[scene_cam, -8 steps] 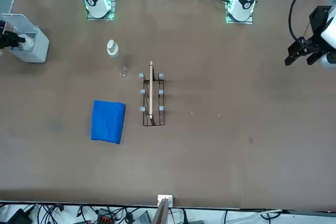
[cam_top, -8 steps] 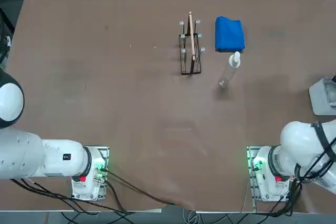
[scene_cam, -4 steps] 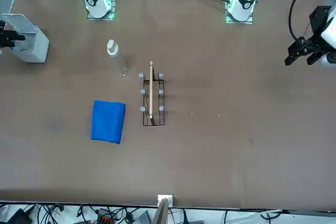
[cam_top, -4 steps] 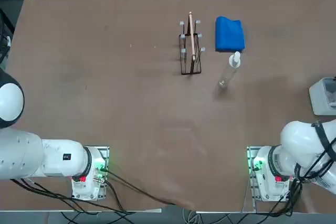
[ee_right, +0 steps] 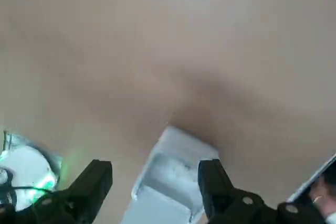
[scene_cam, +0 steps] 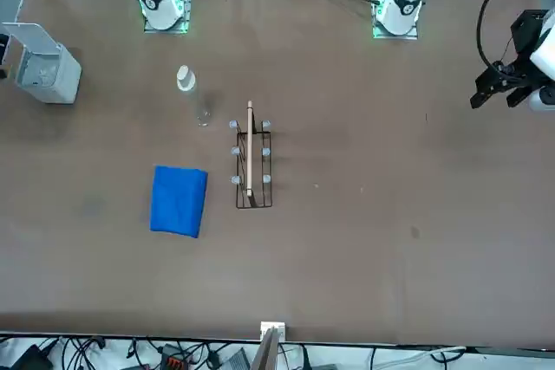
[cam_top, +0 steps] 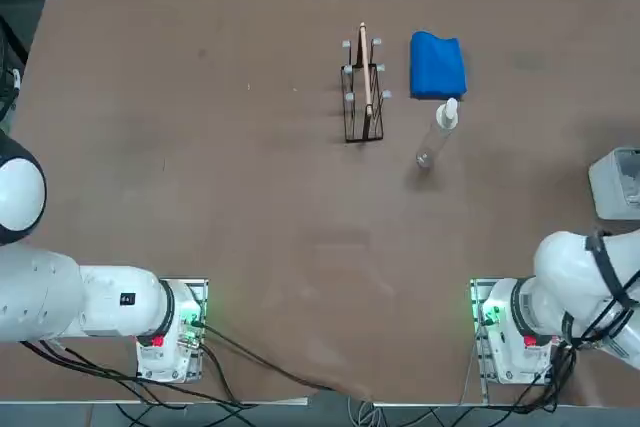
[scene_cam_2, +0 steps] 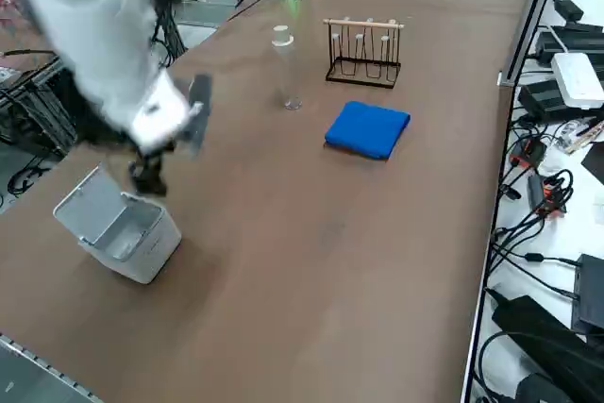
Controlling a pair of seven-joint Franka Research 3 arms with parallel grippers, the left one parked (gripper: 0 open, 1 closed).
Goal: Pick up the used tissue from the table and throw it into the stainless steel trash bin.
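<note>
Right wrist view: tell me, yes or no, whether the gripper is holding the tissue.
No, the gripper's fingers stand apart with nothing clamped between them.

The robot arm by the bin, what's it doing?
It isn't holding anything: the right end effector is open, up near the bin, whose lid is open. Something whitish seems to lie inside, maybe the used tissue, but I can't tell for sure. The blue cloth, the bottle and the wire rack are just sitting on the table.
</note>
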